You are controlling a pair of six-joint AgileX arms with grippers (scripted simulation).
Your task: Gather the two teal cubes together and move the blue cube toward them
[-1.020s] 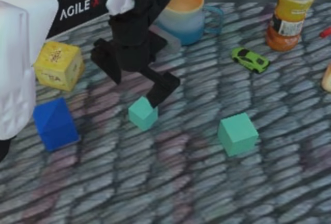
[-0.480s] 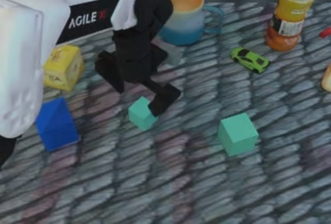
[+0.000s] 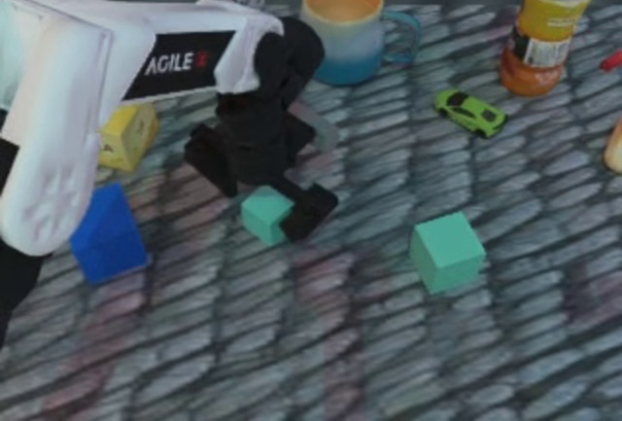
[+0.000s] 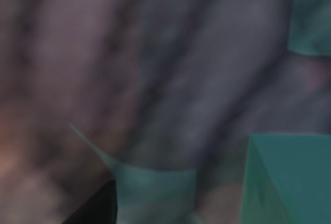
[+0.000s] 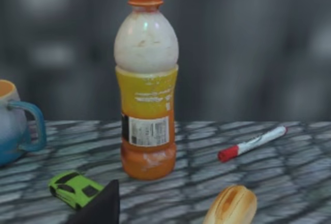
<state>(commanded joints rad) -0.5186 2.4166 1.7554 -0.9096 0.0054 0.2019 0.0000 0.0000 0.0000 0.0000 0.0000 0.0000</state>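
Observation:
The smaller teal cube lies left of the table's middle, with my left gripper open over it. One black finger stands to the cube's left and the other touches or nearly touches its right side. The left wrist view shows that cube very close. The larger teal cube rests apart to the right. At the left the blue cube sits partly under my left arm's white link. My right arm is outside the top view; a dark piece of the right gripper shows in its wrist view.
A yellow printed cube sits behind the blue one. Along the back stand a blue-and-orange mug and an orange juice bottle. A green toy car, a red marker and a bread roll lie at the right.
My left gripper has come down and toward the front, so its open fingers now flank the smaller teal cube. The cubes have not moved.

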